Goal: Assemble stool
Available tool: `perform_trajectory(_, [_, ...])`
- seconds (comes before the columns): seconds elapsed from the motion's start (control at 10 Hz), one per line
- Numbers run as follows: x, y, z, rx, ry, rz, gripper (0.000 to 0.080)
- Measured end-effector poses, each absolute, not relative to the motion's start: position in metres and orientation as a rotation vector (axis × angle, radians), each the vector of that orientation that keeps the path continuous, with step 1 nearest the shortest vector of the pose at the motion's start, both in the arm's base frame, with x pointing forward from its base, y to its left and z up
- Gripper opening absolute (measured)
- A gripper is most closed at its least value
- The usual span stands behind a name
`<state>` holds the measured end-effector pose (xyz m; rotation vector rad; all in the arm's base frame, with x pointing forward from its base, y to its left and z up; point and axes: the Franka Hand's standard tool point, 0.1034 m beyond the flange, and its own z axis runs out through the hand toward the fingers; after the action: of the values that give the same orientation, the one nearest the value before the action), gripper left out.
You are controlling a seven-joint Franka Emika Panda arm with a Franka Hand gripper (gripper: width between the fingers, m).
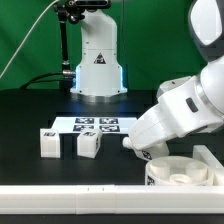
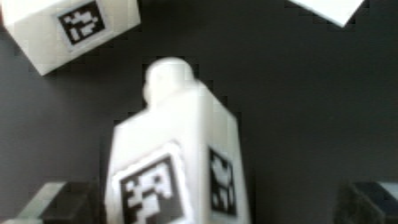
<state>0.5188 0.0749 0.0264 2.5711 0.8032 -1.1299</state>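
The round white seat [image 1: 182, 172] lies at the exterior view's lower right, in front of the arm. Two blocky white legs [image 1: 48, 141] [image 1: 88, 144] with tags stand on the black table. In the wrist view a third leg [image 2: 178, 150] lies lengthwise, its round peg [image 2: 169, 72] pointing away, with tags on two faces. My gripper [image 2: 210, 206] is open, with its fingertips [image 2: 45, 205] wide apart on either side of this leg and not touching it. In the exterior view the gripper [image 1: 131, 147] is low over the table, partly hiding that leg. Another leg [image 2: 71, 35] lies beyond.
The marker board [image 1: 96, 124] lies behind the legs. The robot's white base [image 1: 96, 60] stands at the back. A long white bar [image 1: 90, 205] runs along the front edge. A white corner [image 2: 333, 9] shows at the wrist view's edge; I cannot tell what it is.
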Motion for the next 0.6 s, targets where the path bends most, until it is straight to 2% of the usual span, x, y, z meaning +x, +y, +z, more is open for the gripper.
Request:
perform_trajectory(0.2, [0.5134,0.0696,0.0125,2.554,0.605,-1.141,0.0649])
perform_trajectory(0.6, [0.5146,0.0701,0.0115,2.557,0.631,-1.140,0.0649])
